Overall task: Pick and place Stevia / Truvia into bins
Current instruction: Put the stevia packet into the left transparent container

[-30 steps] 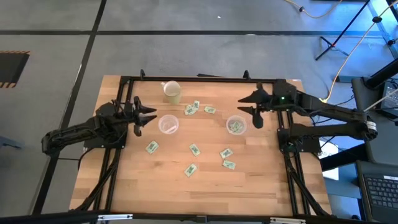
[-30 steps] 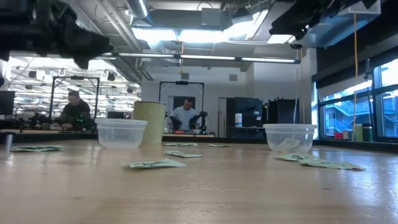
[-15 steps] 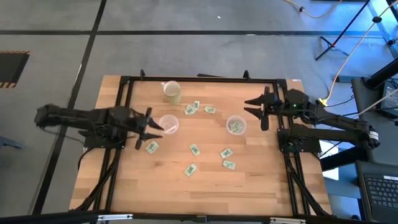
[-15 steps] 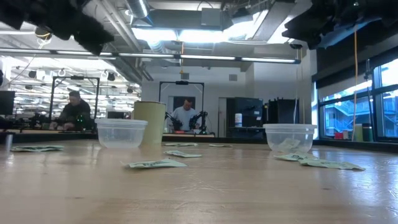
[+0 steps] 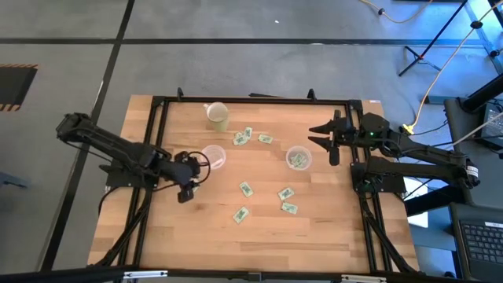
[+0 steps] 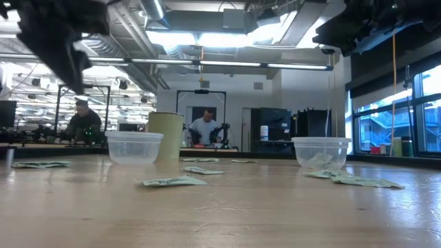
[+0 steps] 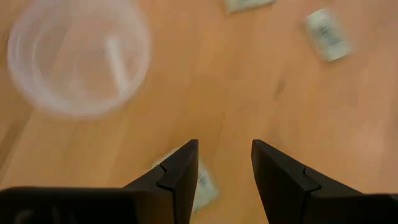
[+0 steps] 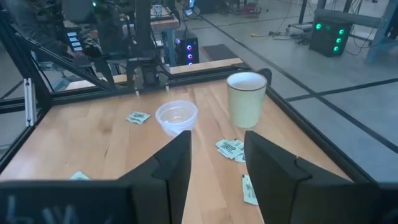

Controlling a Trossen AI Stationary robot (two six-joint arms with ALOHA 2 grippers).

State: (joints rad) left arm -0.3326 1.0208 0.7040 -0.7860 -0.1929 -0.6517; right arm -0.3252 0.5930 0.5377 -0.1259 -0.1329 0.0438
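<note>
At the counter's nine o'clock side, the left hand point(image 5: 186, 191) is now pointing down with fingers spread over a small pale green-and-white paper packet point(image 7: 202, 186), having moved lower and toward six o'clock within the last second. Just beyond it, toward twelve o'clock, the empty clear round plastic cup point(image 5: 213, 157) is waiting. The right hand point(image 5: 328, 141), fingers parted, is holding still near three o'clock beside the second clear cup point(image 5: 299, 158), which is already holding a packet. More loose packets point(image 5: 246, 189) are lying across the wooden counter point(image 5: 259, 236), so a pick seems imminent.
</note>
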